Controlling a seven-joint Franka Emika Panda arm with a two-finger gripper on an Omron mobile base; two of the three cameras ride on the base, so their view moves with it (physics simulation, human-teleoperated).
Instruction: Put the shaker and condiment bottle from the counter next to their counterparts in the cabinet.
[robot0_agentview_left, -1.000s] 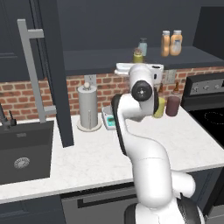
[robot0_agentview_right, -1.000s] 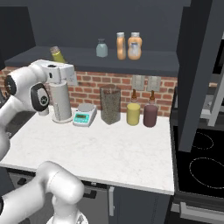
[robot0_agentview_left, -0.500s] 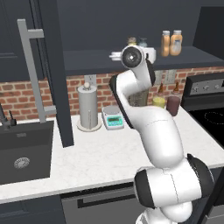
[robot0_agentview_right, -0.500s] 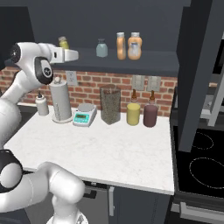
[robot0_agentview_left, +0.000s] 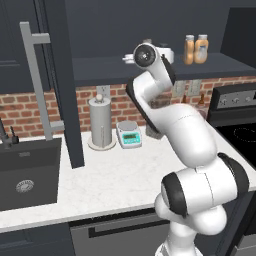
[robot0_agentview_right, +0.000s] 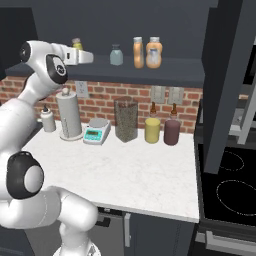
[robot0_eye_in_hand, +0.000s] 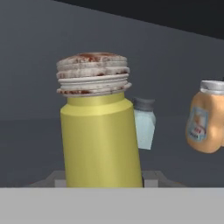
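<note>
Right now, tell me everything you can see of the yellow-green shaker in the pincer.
The small yellow-green cylindrical shaker has a smooth, plastic-looking body and a ribbed, pale cap stained brown. It stands nearly upright, leaning slightly, held in the pincer at shelf height in the dark charcoal cabinet. Beyond it stand the pale blue-grey shaker and an orange bottle, neither touching it.

Matt yellow-green shaker (robot0_eye_in_hand: 99, 140) (rough cap)

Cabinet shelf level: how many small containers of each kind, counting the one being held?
Shakers: 2 (yellow-green shaker, held; pale blue shaker)
Orange bottles: 2 (tan-capped orange bottle; white-capped orange bottle)
Total: 4
</note>
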